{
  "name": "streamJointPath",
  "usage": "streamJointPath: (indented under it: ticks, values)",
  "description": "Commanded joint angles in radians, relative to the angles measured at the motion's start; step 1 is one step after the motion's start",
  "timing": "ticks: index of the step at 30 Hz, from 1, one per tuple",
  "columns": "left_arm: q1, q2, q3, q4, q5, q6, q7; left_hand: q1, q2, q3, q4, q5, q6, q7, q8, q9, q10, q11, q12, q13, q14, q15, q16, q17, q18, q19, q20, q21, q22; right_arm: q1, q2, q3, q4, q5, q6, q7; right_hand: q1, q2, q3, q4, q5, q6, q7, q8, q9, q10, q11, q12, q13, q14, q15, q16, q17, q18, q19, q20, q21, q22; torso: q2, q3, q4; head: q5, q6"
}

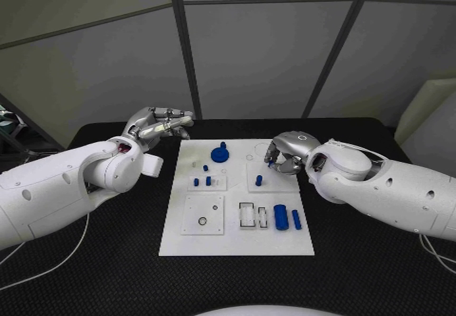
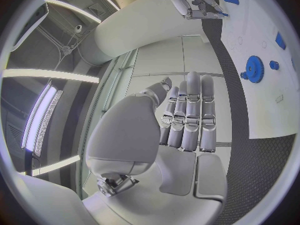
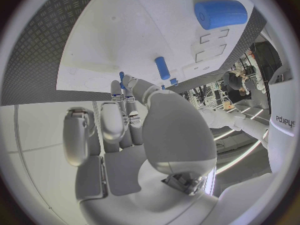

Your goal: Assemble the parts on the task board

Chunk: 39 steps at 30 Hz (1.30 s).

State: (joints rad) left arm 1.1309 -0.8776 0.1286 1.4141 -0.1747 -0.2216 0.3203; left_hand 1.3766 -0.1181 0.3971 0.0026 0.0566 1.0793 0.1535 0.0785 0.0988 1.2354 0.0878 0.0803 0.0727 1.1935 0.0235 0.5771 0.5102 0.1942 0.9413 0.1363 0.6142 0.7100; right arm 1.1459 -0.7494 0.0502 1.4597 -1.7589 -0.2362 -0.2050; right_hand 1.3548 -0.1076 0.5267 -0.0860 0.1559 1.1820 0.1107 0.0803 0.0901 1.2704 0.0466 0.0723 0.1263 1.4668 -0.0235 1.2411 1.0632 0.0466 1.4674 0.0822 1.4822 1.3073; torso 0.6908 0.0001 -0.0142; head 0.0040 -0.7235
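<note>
— White plate first: where did the task board (image 1: 190, 243) lie, and what sat nearest you?

— It lay flat at the middle of the black table (image 1: 95, 276). Nearest me, on its right half, a thick blue cylinder (image 1: 281, 217) lay beside a thinner blue bar (image 1: 296, 219).

— Mid-board?

— Two small blue pegs (image 1: 202, 181) stood left of centre, and one blue peg (image 1: 258, 180) stood right of centre, just beside my right hand (image 1: 285, 157).

— State of that hand?

— My right hand hung over the board's right half, fingers curled inward and close together. I gripped a small blue peg at the fingertips; the thick cylinder lay well apart from it.

— Far end?

— A blue gear (image 1: 221, 155) sat near the far edge. My left hand (image 1: 157, 126) hovered past the board's far-left corner, off the plate, its fingers straight, pressed side by side, holding nothing.
</note>
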Motion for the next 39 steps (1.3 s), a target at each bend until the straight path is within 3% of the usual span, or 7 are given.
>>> streamJointPath:
  ticks: [1, 10, 19, 25, 27, 32, 39]
  values:
    - [0.001, 0.002, 0.001, -0.002, 0.006, 0.005, 0.02, 0.008, 0.001, -0.001, -0.005, -0.004, 0.001, 0.006, -0.005, 0.0, 0.0, 0.006, -0.005, 0.001, -0.004, 0.002, -0.004, -0.001, -0.012, 0.005, -0.002, -0.005, -0.001, 0.002, -0.016, 0.003, 0.029, 0.003, -0.078, -0.005, -0.009, 0.0, 0.005, 0.0, -0.001, 0.003, 0.003, -0.006, 0.001, 0.001, 0.004, -0.003, -0.001, 0.019, -0.008, 0.003, 0.0, -0.017, 0.039, -0.005, 0.004, 0.15, 0.0, -0.0009, 0.0005, 0.001, 0.002]
    - [0.001, 0.007, 0.001, -0.004, 0.006, 0.005, 0.02, 0.009, 0.0, -0.004, -0.007, -0.005, -0.002, 0.007, -0.007, -0.001, -0.001, 0.007, -0.006, 0.001, -0.004, 0.003, -0.007, -0.002, -0.012, 0.006, -0.002, -0.007, -0.003, 0.002, -0.041, 0.006, 0.13, 0.052, -0.092, -0.005, -0.01, -0.001, 0.006, 0.0, -0.001, 0.004, 0.003, -0.006, 0.002, 0.002, 0.004, -0.004, -0.001, 0.019, -0.009, 0.004, 0.0, -0.017, 0.04, -0.005, 0.006, 0.152, 0.002, -0.0011, 0.0007, 0.012, 0.003]
    - [0.002, 0.026, 0.001, -0.01, 0.006, 0.008, 0.019, 0.007, -0.001, -0.007, -0.007, -0.005, -0.005, 0.009, -0.009, -0.001, -0.003, 0.009, -0.007, 0.0, -0.004, 0.004, -0.01, -0.003, -0.013, 0.007, -0.001, -0.01, -0.005, -0.001, 0.032, 0.005, 0.201, 0.077, -0.066, 0.016, -0.012, -0.002, 0.008, -0.001, -0.001, 0.004, 0.003, -0.006, 0.002, 0.002, 0.004, -0.004, -0.001, 0.018, -0.009, 0.002, -0.003, -0.016, 0.039, -0.005, 0.004, 0.15, 0.002, -0.0032, 0.0052, 0.042, -0.011]
    - [0.003, 0.043, 0.001, -0.015, 0.006, 0.008, 0.018, 0.006, -0.001, -0.008, -0.007, -0.005, -0.006, 0.01, -0.009, -0.002, -0.004, 0.009, -0.007, 0.0, -0.004, 0.004, -0.011, -0.004, -0.013, 0.007, -0.001, -0.011, -0.005, -0.032, 0.097, 0.003, 0.195, 0.08, -0.044, 0.033, -0.014, -0.002, 0.01, -0.001, -0.001, 0.003, 0.003, -0.008, 0.002, 0.001, 0.004, -0.005, -0.002, 0.018, -0.009, 0.0, -0.006, -0.016, 0.037, -0.005, 0.002, 0.147, 0.002, -0.0045, 0.0033, 0.063, -0.02]
    - [0.003, 0.047, 0.001, -0.015, 0.006, 0.007, 0.018, 0.005, -0.001, -0.009, -0.006, -0.005, -0.006, 0.01, -0.009, -0.002, -0.004, 0.009, -0.007, 0.0, -0.004, 0.005, -0.011, -0.004, -0.013, 0.007, -0.001, -0.011, -0.005, -0.046, 0.117, 0.001, 0.182, 0.079, -0.037, 0.037, -0.015, -0.002, 0.012, -0.002, -0.001, 0.002, 0.003, -0.008, 0.002, 0.0, 0.004, -0.006, -0.002, 0.018, -0.009, 0.001, -0.006, -0.016, 0.037, -0.005, 0.002, 0.147, 0.002, -0.003, 0.0001, 0.073, -0.023]
    - [0.004, 0.057, 0.001, -0.018, 0.006, 0.007, 0.016, 0.005, -0.001, -0.01, -0.006, -0.005, -0.006, 0.01, -0.009, -0.002, -0.004, 0.009, -0.007, 0.0, -0.004, 0.005, -0.012, -0.004, -0.013, 0.007, -0.001, -0.012, -0.006, -0.068, 0.151, -0.021, 0.153, 0.077, -0.022, 0.046, -0.015, -0.002, 0.014, -0.003, -0.001, 0.002, 0.003, -0.009, 0.002, 0.0, 0.004, -0.006, -0.002, 0.018, -0.009, 0.001, -0.006, -0.016, 0.037, -0.005, 0.002, 0.147, 0.003, -0.0022, 0.0013, 0.087, -0.028]
    - [0.005, 0.069, 0.001, -0.026, 0.006, 0.009, 0.013, -0.001, -0.001, -0.015, -0.003, -0.005, -0.009, 0.011, -0.011, -0.003, -0.007, 0.011, -0.008, 0.0, -0.005, 0.007, -0.016, -0.005, -0.014, 0.007, 0.001, -0.017, -0.009, -0.091, 0.182, -0.034, 0.125, 0.064, -0.004, 0.046, -0.018, -0.004, 0.016, -0.004, -0.002, 0.001, 0.004, -0.01, 0.002, -0.001, 0.005, -0.007, -0.003, 0.018, -0.009, 0.002, -0.005, -0.016, 0.038, -0.005, 0.003, 0.149, 0.003, -0.001, 0.0016, 0.098, -0.031]
